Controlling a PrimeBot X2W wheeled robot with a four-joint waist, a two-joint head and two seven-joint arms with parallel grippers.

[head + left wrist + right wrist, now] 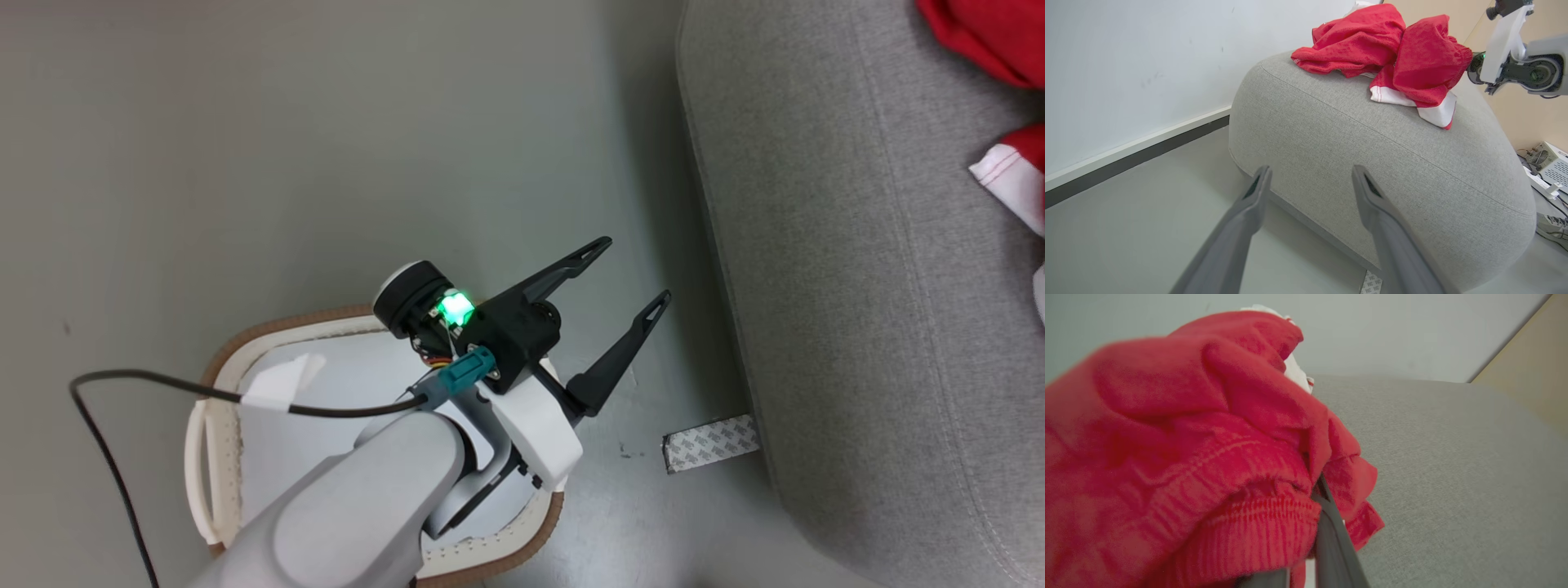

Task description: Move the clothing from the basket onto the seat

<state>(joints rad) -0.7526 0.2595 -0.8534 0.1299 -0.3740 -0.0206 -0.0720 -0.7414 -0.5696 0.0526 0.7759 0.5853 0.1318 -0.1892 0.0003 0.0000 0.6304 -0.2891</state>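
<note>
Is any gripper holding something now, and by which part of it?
The right gripper is shut on the red clothing, pinching its ribbed elastic band. The left gripper is open and holds nothing.

Red clothing [1392, 53] heaped on seat [1372, 163]; basket [196, 465] nearby.

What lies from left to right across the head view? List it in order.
basket → left tool, open → grey patterned strip → seat → clothing
</note>
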